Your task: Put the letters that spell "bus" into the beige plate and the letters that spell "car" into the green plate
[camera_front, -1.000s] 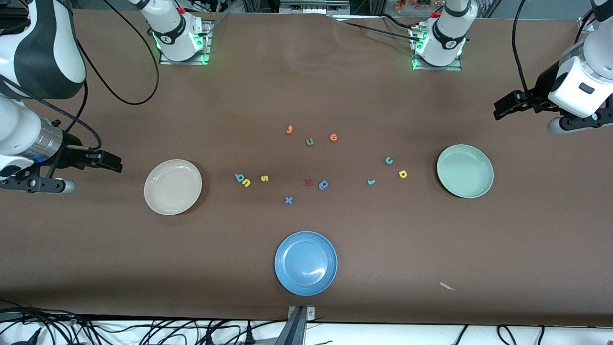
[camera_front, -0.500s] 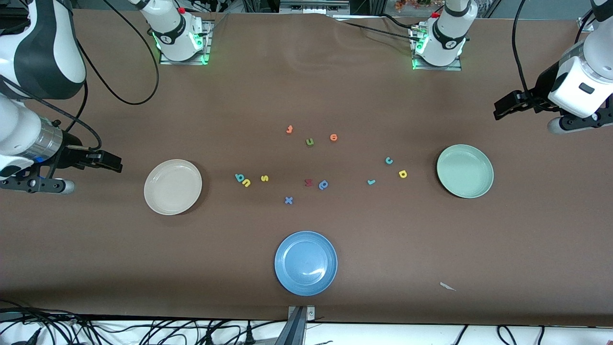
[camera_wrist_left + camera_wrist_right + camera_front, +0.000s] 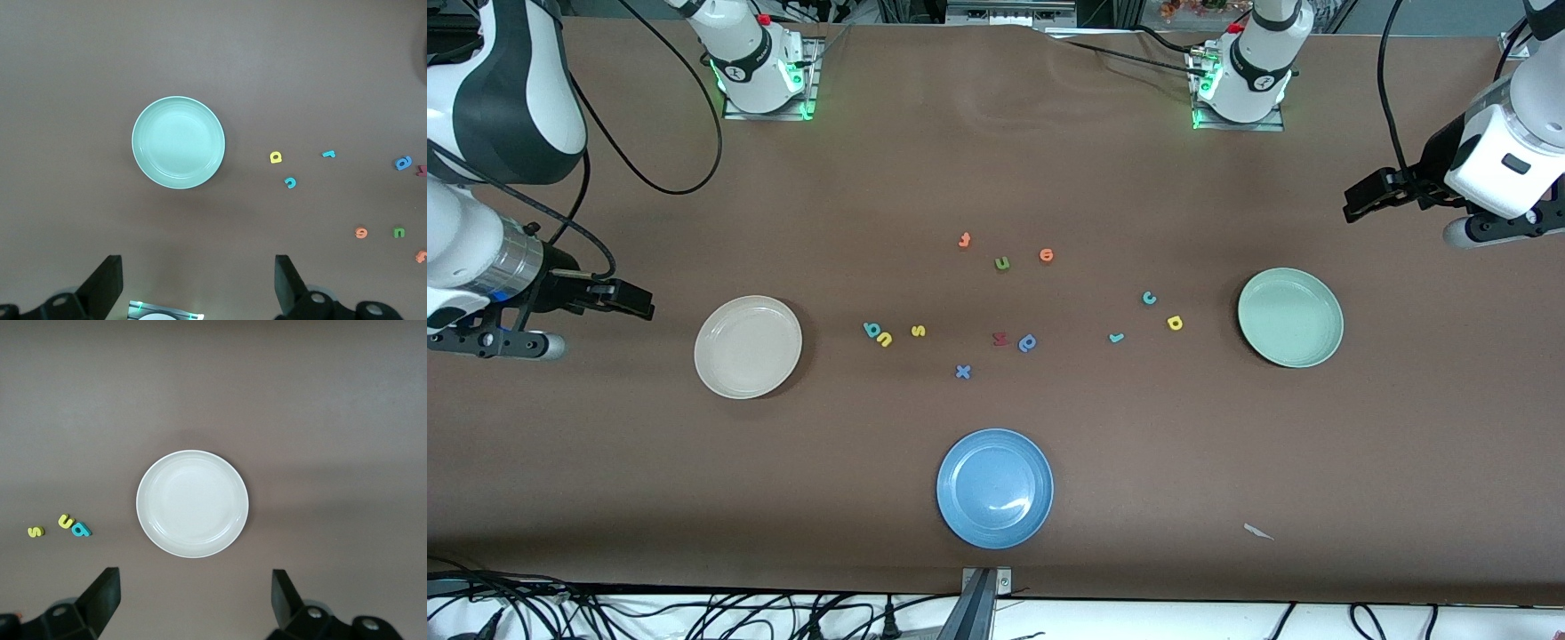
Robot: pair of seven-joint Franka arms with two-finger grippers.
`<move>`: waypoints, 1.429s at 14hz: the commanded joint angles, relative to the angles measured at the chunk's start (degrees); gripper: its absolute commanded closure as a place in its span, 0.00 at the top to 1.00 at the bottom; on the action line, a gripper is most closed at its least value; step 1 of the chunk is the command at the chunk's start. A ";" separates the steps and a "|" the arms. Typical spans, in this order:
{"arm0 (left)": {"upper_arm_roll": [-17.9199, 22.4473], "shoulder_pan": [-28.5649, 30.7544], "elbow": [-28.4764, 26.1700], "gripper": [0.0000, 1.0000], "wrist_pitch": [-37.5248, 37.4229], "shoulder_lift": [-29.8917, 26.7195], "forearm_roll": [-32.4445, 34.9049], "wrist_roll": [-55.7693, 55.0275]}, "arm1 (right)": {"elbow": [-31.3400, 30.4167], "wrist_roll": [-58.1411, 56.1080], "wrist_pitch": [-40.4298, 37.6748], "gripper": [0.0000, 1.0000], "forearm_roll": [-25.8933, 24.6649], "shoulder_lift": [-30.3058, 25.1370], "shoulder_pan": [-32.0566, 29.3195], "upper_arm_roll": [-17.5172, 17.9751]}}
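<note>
The beige plate [image 3: 748, 347] [image 3: 192, 503] lies toward the right arm's end, with the teal "b" [image 3: 870, 330], yellow "u" [image 3: 884, 339] and yellow "s" [image 3: 918, 331] on the table beside it. The green plate [image 3: 1290, 317] [image 3: 178, 142] lies toward the left arm's end, and beside it are the teal "c" [image 3: 1149, 298], yellow "a" [image 3: 1175, 323] and teal "r" [image 3: 1116, 337]. My right gripper [image 3: 639, 304] [image 3: 193, 590] hangs open and holds nothing, over the table just outside the beige plate. My left gripper [image 3: 1356, 203] [image 3: 198, 273] hangs open, holding nothing, over the table outside the green plate.
A blue plate [image 3: 995, 488] lies nearest the front camera, mid-table. Loose letters lie in the middle: orange "t" [image 3: 964, 240], green "u" [image 3: 1002, 262], orange "o" [image 3: 1047, 255], red "m" [image 3: 1000, 338], a blue round-bowled letter [image 3: 1028, 342] and a blue "x" [image 3: 962, 372]. A white scrap [image 3: 1258, 532] lies near the front edge.
</note>
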 commanded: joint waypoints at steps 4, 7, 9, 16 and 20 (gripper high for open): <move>-0.11 0.39 0.27 1.00 -1.04 -0.60 -1.44 0.19 | -0.45 -0.48 -0.30 1.00 0.35 -0.50 -0.21 0.04; 0.16 0.57 0.18 1.00 -1.04 -0.51 -1.36 0.28 | -0.45 -0.48 -0.30 1.00 0.44 -0.50 -0.21 0.04; 0.07 0.48 0.36 1.00 -1.04 -0.43 -1.27 0.28 | -0.45 -0.48 -0.30 1.00 0.35 -0.50 -0.21 -0.04; 0.07 0.48 0.36 1.00 -0.86 -0.42 -1.18 0.46 | -0.36 -0.57 -0.30 1.00 0.44 -0.50 -0.29 -0.05; 0.07 0.48 0.36 1.00 -0.86 -0.42 -1.18 0.46 | -0.36 0.49 -0.39 1.00 0.44 -0.59 -0.03 0.30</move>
